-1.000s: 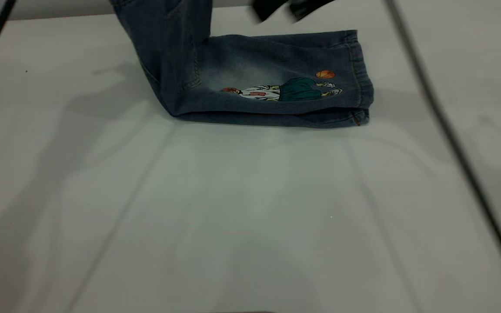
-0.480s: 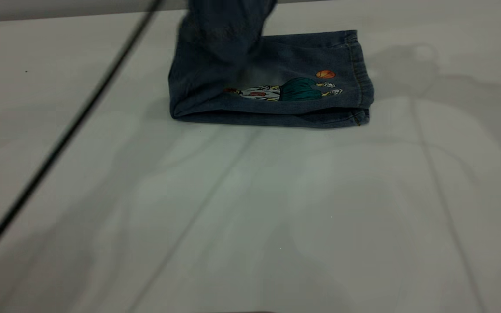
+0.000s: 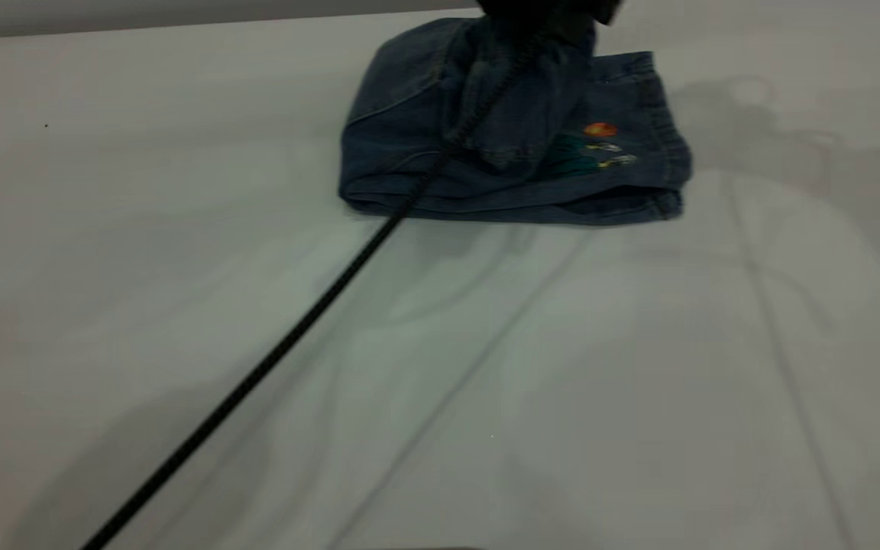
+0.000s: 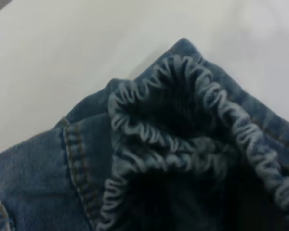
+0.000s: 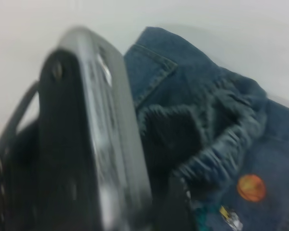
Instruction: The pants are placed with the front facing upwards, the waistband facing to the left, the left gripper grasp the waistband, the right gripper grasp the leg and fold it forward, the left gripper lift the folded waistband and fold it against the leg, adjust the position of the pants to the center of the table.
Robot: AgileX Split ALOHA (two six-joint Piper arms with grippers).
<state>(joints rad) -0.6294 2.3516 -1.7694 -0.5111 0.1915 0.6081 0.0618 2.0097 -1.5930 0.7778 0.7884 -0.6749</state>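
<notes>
Pants (image 3: 516,145) lie folded at far-centre of white table (image 3: 440,367), waistband (image 4: 183,130) bunched on top. Left gripper (image 3: 543,11) above it, fingers nearly closed, whether opening unclear. Cable (image 3: 257,374) crosses table.

Bulky hand (image 5: 86,144) against bunched waistband (image 5: 216,144)

Exterior view steep, facing the table (image 3: 180,229); both wrist views close, perhaps overlapping on the waistband (image 4: 183,134).

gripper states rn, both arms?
Left gripper: over the waistband at the pants' far edge; nearly closed; cannot tell whether opening.
Right gripper: not in view.
</notes>
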